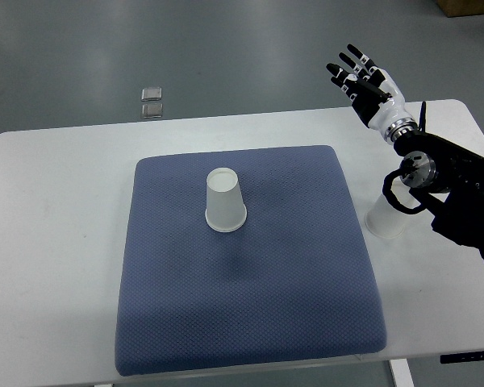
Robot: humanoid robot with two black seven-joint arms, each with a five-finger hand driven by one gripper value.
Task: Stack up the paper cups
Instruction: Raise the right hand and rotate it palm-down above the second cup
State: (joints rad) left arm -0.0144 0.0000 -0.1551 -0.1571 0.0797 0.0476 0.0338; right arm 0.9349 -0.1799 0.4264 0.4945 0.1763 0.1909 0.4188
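Right hand [365,78] raised at one o'clock, fingers spread wide, holding nothing; inverted paper cup [225,201] standing on the blue mat [250,322], toward eight o'clock from that hand; second cup [385,219] on the counter [56,242], half hidden beneath the right forearm, much nearer; left arm unseen.

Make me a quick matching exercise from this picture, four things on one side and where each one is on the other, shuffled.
Things:
1. paper cup
2. second paper cup
3. right hand
4. blue mat

Places:
A. raised over the table's far right edge, fingers spread
B. upside down on the mat
C. middle of the white table
D. on bare table, partly hidden by the right arm

Pairs: 1-B, 2-D, 3-A, 4-C
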